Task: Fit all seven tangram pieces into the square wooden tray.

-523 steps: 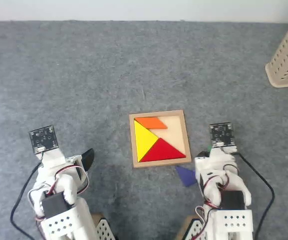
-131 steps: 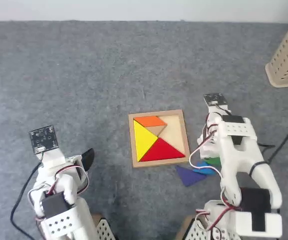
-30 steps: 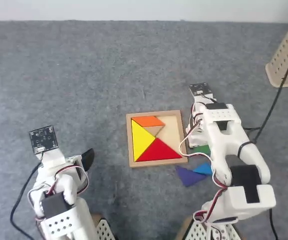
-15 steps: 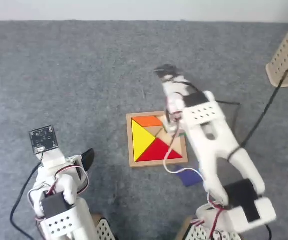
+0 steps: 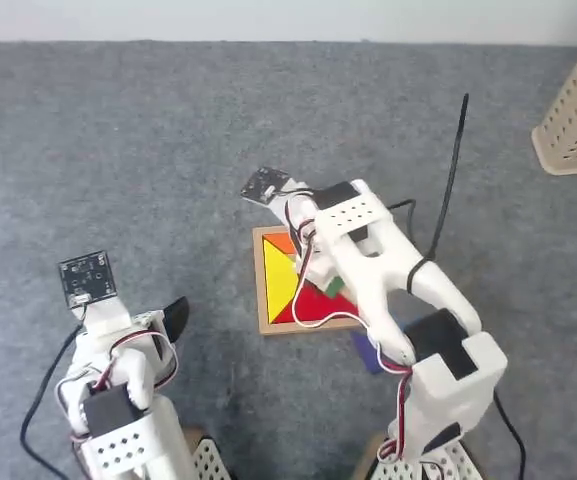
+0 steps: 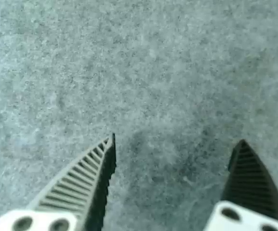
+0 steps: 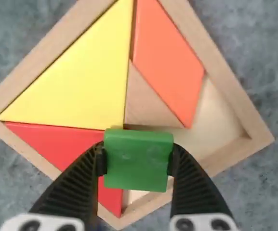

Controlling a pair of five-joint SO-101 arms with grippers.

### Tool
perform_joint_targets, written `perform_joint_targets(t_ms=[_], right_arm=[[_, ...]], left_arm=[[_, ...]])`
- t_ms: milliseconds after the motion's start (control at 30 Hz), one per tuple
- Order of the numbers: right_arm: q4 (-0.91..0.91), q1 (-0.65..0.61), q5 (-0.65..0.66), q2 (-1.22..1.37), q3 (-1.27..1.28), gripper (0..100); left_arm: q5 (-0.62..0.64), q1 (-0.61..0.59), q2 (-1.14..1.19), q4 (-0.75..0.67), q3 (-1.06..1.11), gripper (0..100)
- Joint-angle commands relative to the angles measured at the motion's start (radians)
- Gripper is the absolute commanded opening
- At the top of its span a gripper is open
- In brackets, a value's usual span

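Have green square (image 7: 138, 161) pinched in right gripper (image 7: 138, 151), hanging over the square wooden tray (image 7: 235, 110) near the middle of the desk (image 5: 118, 130). Seeing 4 pieces seated in tray: yellow triangle (image 7: 81, 91), orange parallelogram (image 7: 165, 62), red triangle (image 7: 57, 142), small plain-wood triangle (image 7: 143, 106) between them. Spotting purple piece (image 5: 368, 350) on desk just off tray's near-right corner, partly hidden by arm. Reading left gripper (image 6: 172, 159) as spread wide, nothing in it, over grey desk near front-left edge.
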Motion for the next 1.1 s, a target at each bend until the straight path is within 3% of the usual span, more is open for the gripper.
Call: perform_joint_targets(t_ms=[0,233,533,700,1000,1067], right_arm=[[-0.019,0.004,0.049,-0.018,-0.064,3.2],[-0.012,-0.001,0.098,-0.013,-0.06,14.7],[-0.01,0.004,0.064,-0.018,-0.061,15.4],[0.012,0.002,0.06,-0.021,-0.06,21.0],[0.012,0.01,0.021,-0.027,-0.064,20.4],[0.012,0.025,0.017,-0.051,-0.06,15.0]], left_arm=[[-0.002,0.002,-0.012,-0.002,-0.013,35],[-0.002,0.002,-0.012,-0.002,-0.013,35],[-0.002,0.002,-0.012,-0.002,-0.013,35],[-0.002,0.002,-0.012,-0.002,-0.013,35],[-0.002,0.002,-0.012,-0.002,-0.013,35],[-0.002,0.002,-0.012,-0.002,-0.013,35]])
